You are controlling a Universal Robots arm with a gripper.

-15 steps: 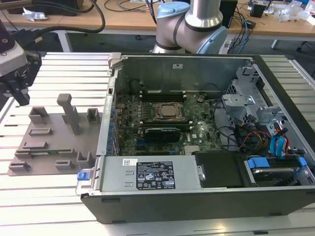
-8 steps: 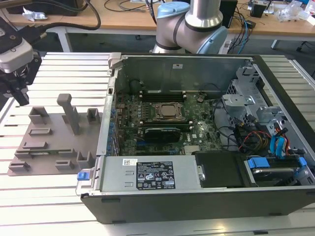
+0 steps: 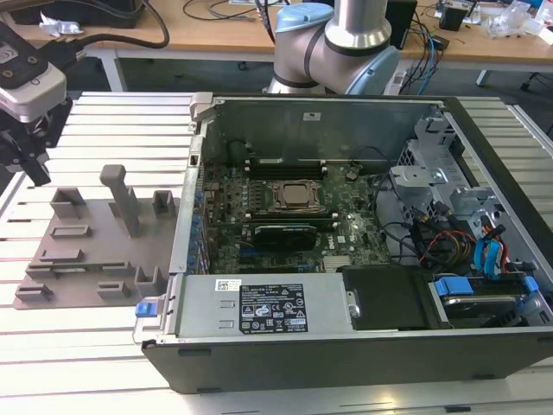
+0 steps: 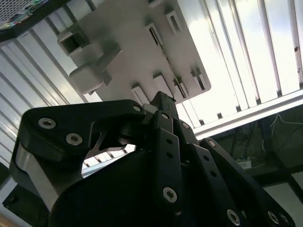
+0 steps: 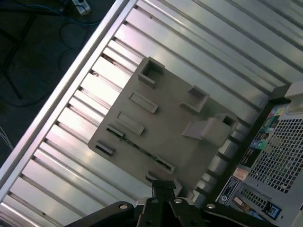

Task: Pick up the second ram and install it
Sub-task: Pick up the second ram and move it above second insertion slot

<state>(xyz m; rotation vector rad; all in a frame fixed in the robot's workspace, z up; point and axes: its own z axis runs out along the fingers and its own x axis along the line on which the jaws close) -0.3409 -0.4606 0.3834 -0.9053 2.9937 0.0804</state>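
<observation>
The second ram (image 5: 138,147) is a thin green stick lying on edge in a slot of the grey fixture plate (image 5: 165,118), near the plate's front edge (image 3: 82,271). In the exterior view my gripper (image 3: 36,173) hangs above the table's far left, up and to the left of the plate (image 3: 86,246), well apart from the ram. In both wrist views its black fingers (image 5: 163,188) (image 4: 163,100) are pressed together with nothing between them, over the plate's edge.
The open computer case (image 3: 311,112) stands right of the plate, with the processor socket (image 3: 294,197), memory slots (image 3: 285,164) behind it and a black expansion card (image 3: 281,233). Grey blocks and a tall post (image 3: 121,194) rise from the plate. The table is ribbed aluminium.
</observation>
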